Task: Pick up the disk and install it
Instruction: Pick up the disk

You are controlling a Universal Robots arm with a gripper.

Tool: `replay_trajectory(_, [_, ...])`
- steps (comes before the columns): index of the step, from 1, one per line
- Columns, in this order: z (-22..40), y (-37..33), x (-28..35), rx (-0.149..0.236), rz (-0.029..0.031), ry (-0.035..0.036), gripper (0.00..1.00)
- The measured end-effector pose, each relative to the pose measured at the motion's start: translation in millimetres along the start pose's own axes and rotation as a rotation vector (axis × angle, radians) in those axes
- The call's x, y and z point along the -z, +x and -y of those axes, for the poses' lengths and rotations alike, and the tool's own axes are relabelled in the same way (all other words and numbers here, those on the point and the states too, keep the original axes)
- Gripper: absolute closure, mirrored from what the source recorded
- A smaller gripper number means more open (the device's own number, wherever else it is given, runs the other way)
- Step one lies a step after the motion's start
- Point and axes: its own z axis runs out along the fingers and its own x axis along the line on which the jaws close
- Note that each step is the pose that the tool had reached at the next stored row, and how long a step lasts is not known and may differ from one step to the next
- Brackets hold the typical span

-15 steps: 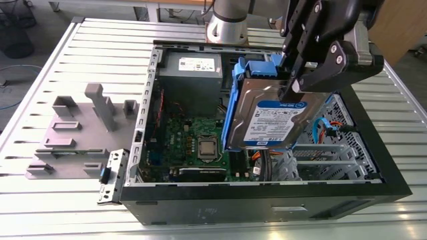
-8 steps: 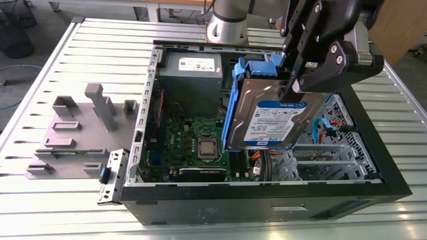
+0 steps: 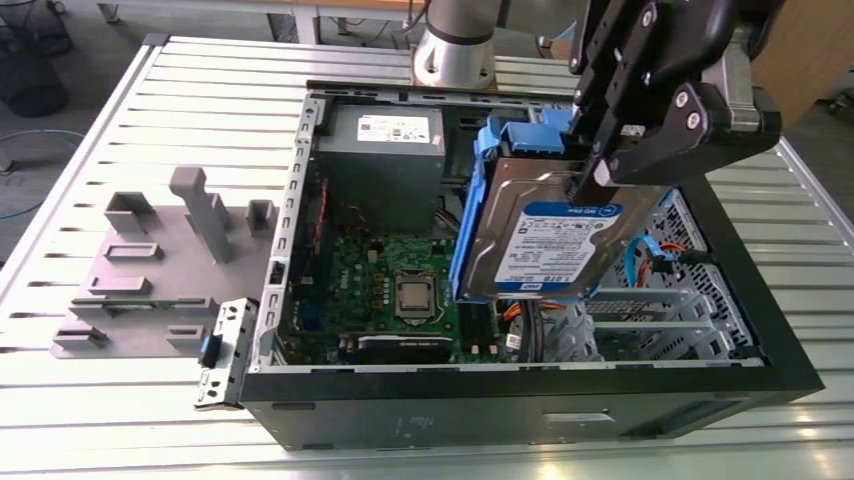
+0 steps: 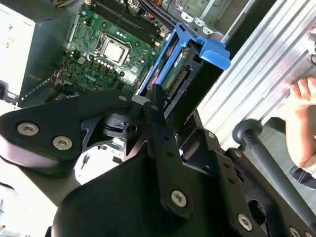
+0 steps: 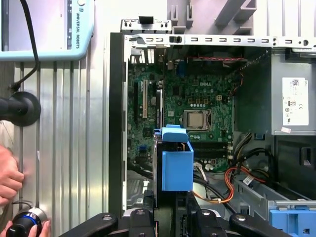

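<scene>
tool (image 3: 590, 183) gripping disk (image 3: 554, 240) | disk's top edge hidden | above case (image 3: 534, 420)

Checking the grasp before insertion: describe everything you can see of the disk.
The disk is a flat rectangular silver metal drive with a white-and-blue label on its broad face, clipped in a blue plastic carrier frame that runs along its edges. It hangs on edge, slightly tilted, above the open computer case and over the drive-cage side, touching nothing inside as far as shows. The gripper is shut on its upper end. The second wrist view shows its green circuit-board side.
</scene>
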Motion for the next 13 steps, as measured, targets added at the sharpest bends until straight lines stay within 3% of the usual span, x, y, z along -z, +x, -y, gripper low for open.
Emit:
replay_trajectory(5, [9.6,-0.2,0.1,0.000,-0.0006,0.0000,0.65])
replay_trajectory(13, [34.8,-0.6,-0.3,0.000,-0.0005,-0.0004,0.65])
